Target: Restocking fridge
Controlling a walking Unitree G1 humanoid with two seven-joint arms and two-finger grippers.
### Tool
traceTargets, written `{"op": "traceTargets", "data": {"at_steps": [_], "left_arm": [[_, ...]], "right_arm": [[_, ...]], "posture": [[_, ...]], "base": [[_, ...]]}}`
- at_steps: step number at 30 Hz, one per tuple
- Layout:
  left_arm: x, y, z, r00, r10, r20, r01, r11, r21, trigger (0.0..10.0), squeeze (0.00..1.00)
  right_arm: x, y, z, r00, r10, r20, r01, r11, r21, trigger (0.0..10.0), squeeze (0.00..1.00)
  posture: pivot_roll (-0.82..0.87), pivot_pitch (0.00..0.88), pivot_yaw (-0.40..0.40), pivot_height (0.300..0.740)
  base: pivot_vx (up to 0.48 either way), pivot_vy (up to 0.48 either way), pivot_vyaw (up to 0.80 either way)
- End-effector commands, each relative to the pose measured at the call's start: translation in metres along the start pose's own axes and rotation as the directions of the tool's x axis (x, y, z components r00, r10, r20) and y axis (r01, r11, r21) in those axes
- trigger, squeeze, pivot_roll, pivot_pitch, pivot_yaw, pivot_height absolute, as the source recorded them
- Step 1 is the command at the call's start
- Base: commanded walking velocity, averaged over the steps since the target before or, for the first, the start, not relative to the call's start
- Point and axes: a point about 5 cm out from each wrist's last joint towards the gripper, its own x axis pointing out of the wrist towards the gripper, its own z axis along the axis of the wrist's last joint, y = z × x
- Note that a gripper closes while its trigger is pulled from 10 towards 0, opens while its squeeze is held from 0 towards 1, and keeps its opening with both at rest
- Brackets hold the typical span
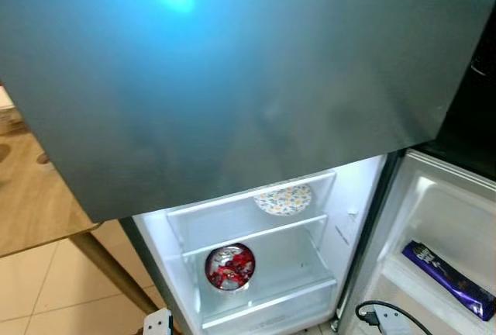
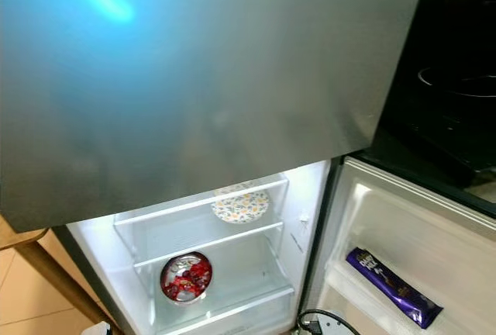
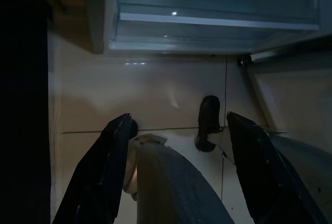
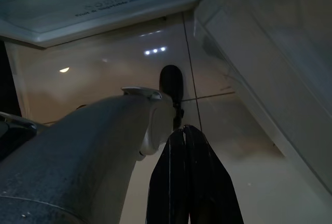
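The fridge's lower compartment (image 1: 263,273) stands open and lit under the closed grey upper door (image 1: 232,71). A patterned plate (image 1: 284,199) lies on the upper shelf. On the shelf below sits a metal bowl with red things in it. A purple chocolate bar (image 1: 448,279) lies in the open door's rack (image 1: 418,288). My left gripper (image 3: 179,125) hangs open over the floor tiles in front of the fridge, holding nothing. In its own wrist view my right gripper (image 4: 184,133) hangs shut and empty near the open door.
A wooden table (image 1: 31,203) with a slanted leg stands to the left of the fridge. A dark counter (image 2: 457,94) with a round pot lies to the right. Beige floor tiles (image 3: 155,94) run under the fridge. My own body shows in both wrist views.
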Motion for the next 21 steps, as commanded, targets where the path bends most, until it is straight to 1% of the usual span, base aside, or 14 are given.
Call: {"op": "traceTargets", "data": {"at_steps": [1,6,21], "left_arm": [[-0.0001,-0.002,-0.0054,1.0,-0.004,-0.024,0.005,1.0,0.007,10.0,0.0],[-0.0008,-0.0025,-0.0098,0.999,-0.007,-0.036,0.007,1.0,0.009,10.0,0.0],[-0.0012,-0.0014,-0.0096,0.999,-0.007,-0.037,0.007,1.0,0.014,10.0,0.0]], "right_arm": [[0.0001,0.001,-0.0021,1.0,-0.003,-0.007,0.003,1.0,0.001,10.0,0.0],[-0.0004,0.0001,-0.0042,1.0,-0.004,-0.011,0.004,1.0,-0.001,10.0,0.0],[-0.0004,0.0015,-0.0055,1.0,0.004,-0.013,-0.004,1.0,-0.004,10.0,0.0]], "posture": [[-0.11,0.0,0.003,0.74],[-0.11,0.0,0.003,0.74],[-0.11,0.0,0.003,0.74]], "base": [[-0.375,0.0,0.0],[-0.402,0.0,0.0],[-0.446,0.0,0.0]]}}
